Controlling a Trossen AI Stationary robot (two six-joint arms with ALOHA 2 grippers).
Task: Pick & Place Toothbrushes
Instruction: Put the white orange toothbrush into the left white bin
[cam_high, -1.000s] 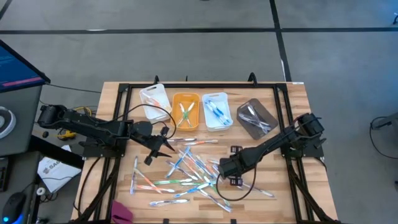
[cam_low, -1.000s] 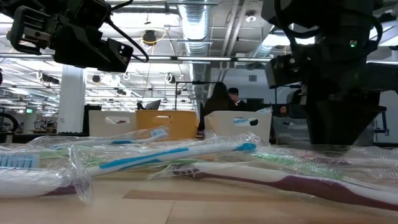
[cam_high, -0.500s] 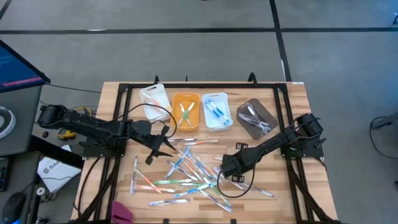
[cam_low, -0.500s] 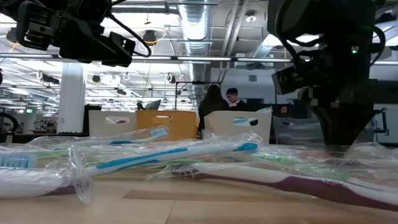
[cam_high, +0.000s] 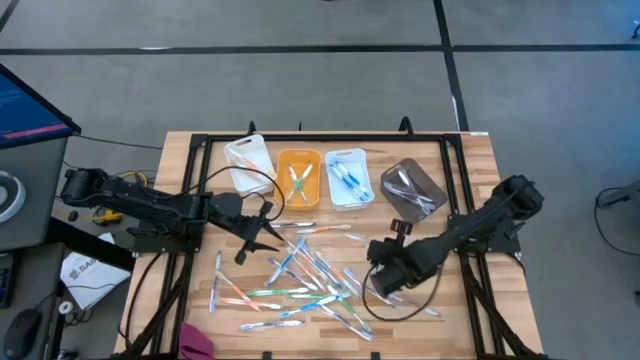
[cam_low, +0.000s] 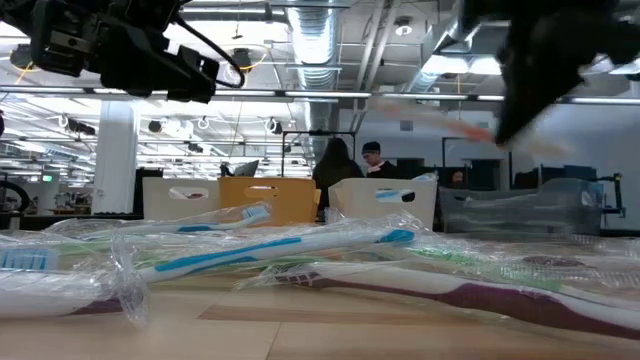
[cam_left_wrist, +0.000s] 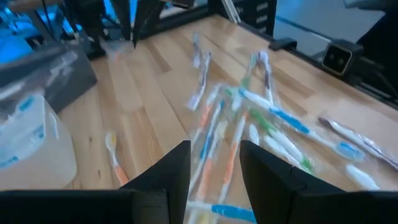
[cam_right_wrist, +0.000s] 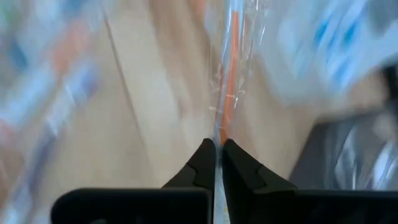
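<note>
High view: right gripper (cam_high: 377, 283) is up beside the toothbrush pile (cam_high: 300, 275) on the surface (cam_high: 470, 180); left gripper (cam_high: 262, 234) hangs at the pile's other edge.
Right wrist view: jaws pinch a wrapped orange toothbrush (cam_right_wrist: 231, 68).
Left wrist view: jaws apart, empty.

no text, label or number can be read anywhere; the white sheet (cam_high: 82, 273) beside the table shows dark print, too small to make out.

Open-plan industrial lab or office: my slatted wooden table (cam_high: 470, 160) sits on grey concrete floor (cam_high: 300, 90); exposed silver ceiling ducts (cam_low: 330, 45), strip lights, desks, a standing person (cam_low: 335, 170) behind.
</note>
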